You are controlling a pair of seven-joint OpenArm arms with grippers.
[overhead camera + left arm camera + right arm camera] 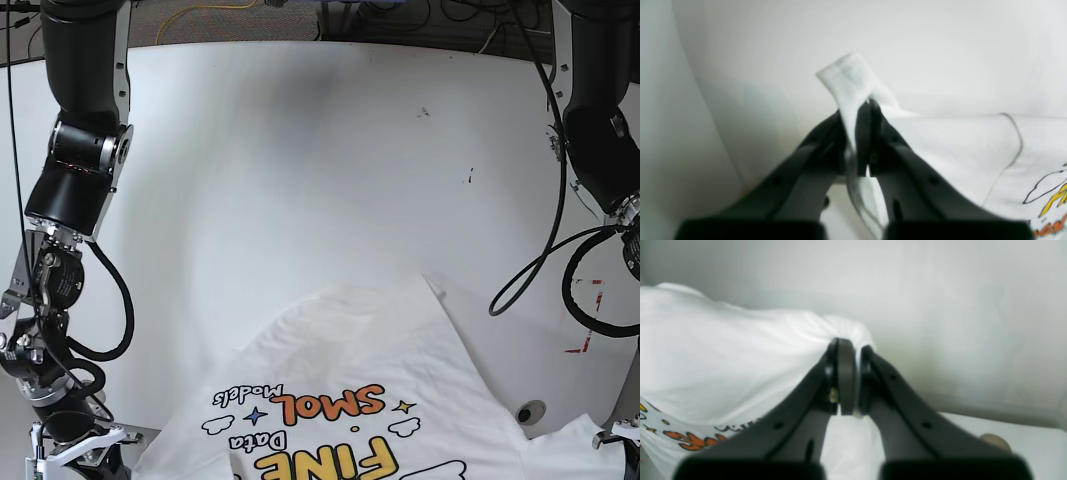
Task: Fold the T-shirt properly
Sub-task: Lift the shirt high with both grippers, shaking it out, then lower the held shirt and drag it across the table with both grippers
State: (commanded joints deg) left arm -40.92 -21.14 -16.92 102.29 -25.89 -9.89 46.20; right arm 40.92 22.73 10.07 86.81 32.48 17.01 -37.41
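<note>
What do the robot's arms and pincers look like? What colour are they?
Both arms are made of chunky black cylinder-shaped segments, the right arm and the left arm. Loose black cables loop beside them. Near the bottom edge of the base view sit white bracket parts. Each pincer, left pincer and right pincer, has two long, tapering matte black fingers with small round holes.

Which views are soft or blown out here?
Left wrist: left gripper and pinched T-shirt both soft, print blurred. Right wrist: right gripper blurred, white fabric nearly blown out. Base: sharp, evenly lit, lettering readable, faint arm shadows on the table.
</note>
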